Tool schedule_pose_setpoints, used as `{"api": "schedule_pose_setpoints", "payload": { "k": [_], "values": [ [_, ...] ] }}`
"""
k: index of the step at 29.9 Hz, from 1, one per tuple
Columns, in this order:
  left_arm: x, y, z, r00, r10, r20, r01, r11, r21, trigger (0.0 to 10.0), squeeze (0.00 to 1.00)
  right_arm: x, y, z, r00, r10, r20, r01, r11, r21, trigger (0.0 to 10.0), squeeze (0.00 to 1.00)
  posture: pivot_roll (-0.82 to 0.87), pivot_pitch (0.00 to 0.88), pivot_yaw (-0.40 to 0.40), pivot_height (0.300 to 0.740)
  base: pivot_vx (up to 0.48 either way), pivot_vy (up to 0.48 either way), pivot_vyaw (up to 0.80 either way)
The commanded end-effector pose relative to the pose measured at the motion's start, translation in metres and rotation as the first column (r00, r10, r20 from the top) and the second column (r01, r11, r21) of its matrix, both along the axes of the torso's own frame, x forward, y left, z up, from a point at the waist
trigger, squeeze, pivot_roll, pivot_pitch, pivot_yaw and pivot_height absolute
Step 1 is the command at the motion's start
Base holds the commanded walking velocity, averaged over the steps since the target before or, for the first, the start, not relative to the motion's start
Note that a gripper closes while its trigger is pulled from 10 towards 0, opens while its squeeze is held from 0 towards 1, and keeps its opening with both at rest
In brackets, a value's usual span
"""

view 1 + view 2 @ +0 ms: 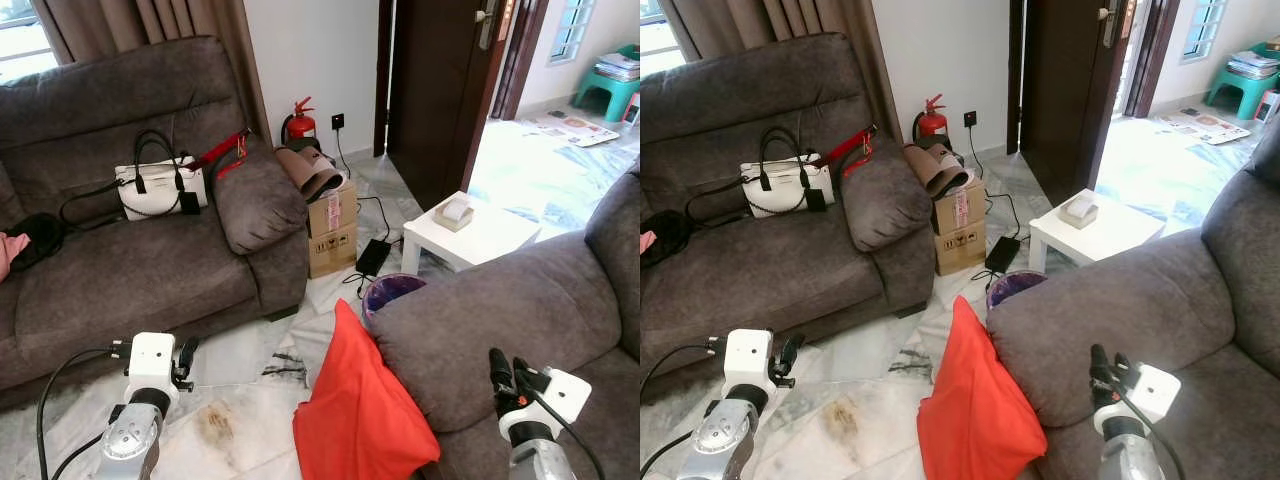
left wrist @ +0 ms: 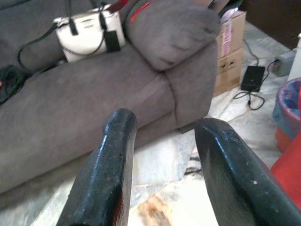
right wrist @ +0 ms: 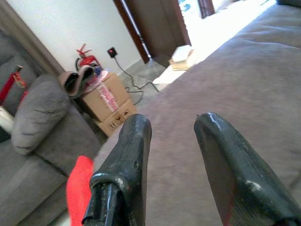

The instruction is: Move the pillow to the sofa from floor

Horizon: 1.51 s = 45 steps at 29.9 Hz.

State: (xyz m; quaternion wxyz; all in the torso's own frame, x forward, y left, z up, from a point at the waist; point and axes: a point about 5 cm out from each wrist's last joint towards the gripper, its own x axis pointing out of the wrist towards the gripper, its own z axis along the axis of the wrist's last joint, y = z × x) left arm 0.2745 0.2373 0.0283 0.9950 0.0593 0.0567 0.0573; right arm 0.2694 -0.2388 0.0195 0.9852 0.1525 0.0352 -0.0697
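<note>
The red pillow (image 1: 360, 410) was on the floor, propped against the armrest of the grey sofa (image 1: 500, 320), sitting between the two grippers. Left gripper (image 2: 162, 136) hung over the marble floor (image 1: 235, 400) just to the pillow's left, fingers parted, empty. Right gripper (image 3: 171, 129) hovered over the sofa seat, also parted and empty.
</note>
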Motion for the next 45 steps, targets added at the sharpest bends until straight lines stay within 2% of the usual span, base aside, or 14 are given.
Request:
{"api": "schedule_pose_setpoints", "payload": {
  "k": [1, 3, 7, 10, 13, 17, 25, 40, 45],
  "values": [
    [-0.008, 0.011, -0.004, 0.998, 0.064, -0.008, -0.064, 0.998, -0.014, 10.0, 0.0, 0.002, 0.011, 0.0, 0.999, 0.046, 0.004, -0.046, 0.999, -0.023, 10.0, 0.0, 0.01, 0.0, 0.082, 0.74, 0.0, 0.0, 0.0],
    [-0.01, 0.013, -0.003, 0.997, 0.08, 0.01, -0.08, 0.997, -0.016, 10.0, 0.0, 0.002, 0.015, 0.0, 0.998, 0.055, 0.006, -0.055, 0.998, -0.022, 10.0, 0.0, 0.04, 0.0, 0.068, 0.74, 0.0, 0.0, 0.0],
    [-0.01, 0.012, 0.0, 0.997, 0.071, 0.025, -0.071, 0.997, 0.003, 10.0, 0.0, 0.013, 0.033, 0.003, 0.989, 0.148, -0.006, -0.148, 0.988, -0.038, 10.0, 0.0, 0.08, 0.0, 0.066, 0.74, 0.0, 0.0, 0.0],
    [-0.014, 0.015, -0.002, 0.997, 0.072, 0.022, -0.072, 0.997, 0.004, 10.0, 0.0, 0.016, 0.036, 0.003, 0.991, 0.135, -0.015, -0.136, 0.99, -0.028, 10.0, 0.0, 0.08, 0.0, 0.085, 0.74, 0.0, 0.0, 0.0],
    [-0.017, 0.016, -0.002, 0.998, 0.055, 0.02, -0.056, 0.998, 0.022, 10.0, 0.0, 0.02, 0.039, 0.004, 0.991, 0.132, -0.026, -0.133, 0.991, -0.023, 10.0, 0.0, 0.12, 0.0, 0.077, 0.721, 0.0, 0.0, 0.0],
    [-0.024, 0.022, -0.001, 0.995, 0.094, 0.036, -0.095, 0.995, 0.021, 10.0, 0.0, 0.015, 0.035, 0.002, 0.993, 0.117, -0.017, -0.117, 0.993, -0.015, 10.0, 0.0, 0.17, 0.0, 0.05, 0.712, 0.0, 0.0, 0.0],
    [-0.034, 0.02, -0.005, 0.995, 0.098, 0.036, -0.099, 0.995, 0.021, 10.0, 0.0, 0.011, 0.033, -0.003, 0.989, 0.137, -0.05, -0.138, 0.99, -0.028, 10.0, 0.0, 0.17, 0.001, 0.03, 0.712, 0.0, 0.0, 0.0],
    [-0.034, 0.011, -0.007, 0.995, 0.092, 0.026, -0.092, 0.996, 0.005, 10.0, 0.0, 0.006, 0.026, -0.009, 0.982, 0.15, -0.112, -0.156, 0.987, -0.047, 10.0, 0.0, 0.15, 0.018, 0.012, 0.707, 0.0, 0.0, 0.0],
    [-0.035, 0.009, -0.008, 0.995, 0.094, 0.022, -0.094, 0.996, 0.002, 10.0, 0.0, 0.006, 0.026, -0.007, 0.986, 0.143, -0.084, -0.146, 0.988, -0.038, 10.0, 0.0, 0.15, 0.017, 0.009, 0.697, 0.0, 0.0, 0.0]
  ]
}}
